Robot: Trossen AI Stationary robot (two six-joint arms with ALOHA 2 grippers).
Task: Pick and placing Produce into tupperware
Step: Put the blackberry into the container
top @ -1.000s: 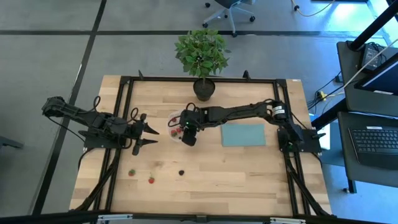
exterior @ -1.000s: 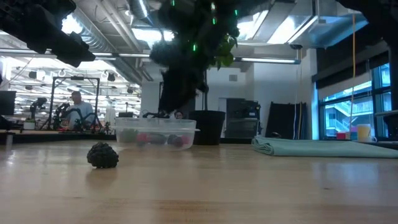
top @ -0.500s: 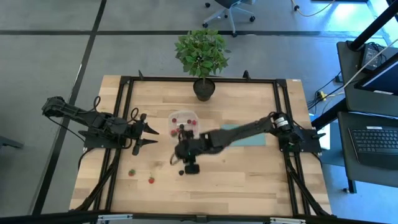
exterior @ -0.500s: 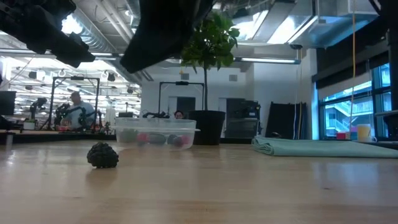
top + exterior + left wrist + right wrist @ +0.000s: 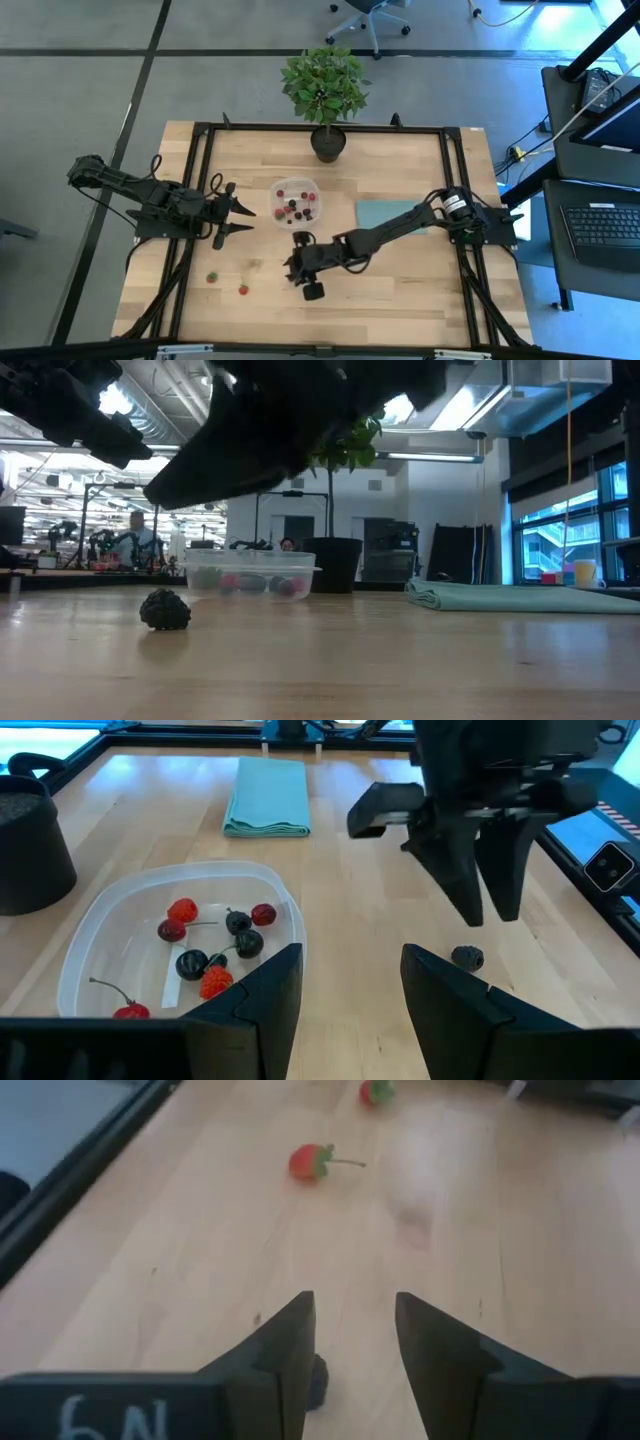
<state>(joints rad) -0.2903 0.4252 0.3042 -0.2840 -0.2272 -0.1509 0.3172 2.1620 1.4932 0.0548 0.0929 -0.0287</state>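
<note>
Right end effector (image 5: pixel 482 915) open over bumpy dark blackberry (image 5: pixel 467 958), clear rounded tupperware (image 5: pixel 120 890) w/ berries, left end effector (image 5: pixel 238 216) open.

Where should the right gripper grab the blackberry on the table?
Take the blackberry across its round middle, coming straight down. It sits alone on bare wood, lumpy and low, with no stem to hold. The right gripper hangs open just above it, probably well placed.
</note>
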